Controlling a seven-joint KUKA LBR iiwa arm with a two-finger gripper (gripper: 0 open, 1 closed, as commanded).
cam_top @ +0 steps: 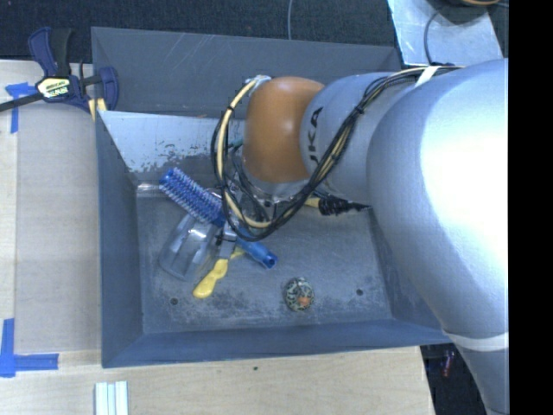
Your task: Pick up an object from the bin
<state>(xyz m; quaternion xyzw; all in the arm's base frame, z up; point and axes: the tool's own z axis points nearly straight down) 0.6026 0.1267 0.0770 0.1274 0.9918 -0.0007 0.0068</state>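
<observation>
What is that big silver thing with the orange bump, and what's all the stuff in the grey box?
The big silver thing is a robot arm, reaching in from the right; the orange bump is a cover on its wrist. The camera looks down from above, slightly sideways. At the arm's tip is its end effector, the grabbing part, low over the grey bin. Beside it lie a blue brush, a clear plastic piece, a yellow piece and a blue stick. A speckled ball sits apart. Whether it holds anything, I cannot tell.

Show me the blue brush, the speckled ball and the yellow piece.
blue brush (pixel 192 195), camera view, on its bristles.
speckled ball (pixel 299 294), camera view, its middle.
yellow piece (pixel 212 277), camera view, its middle.
</observation>
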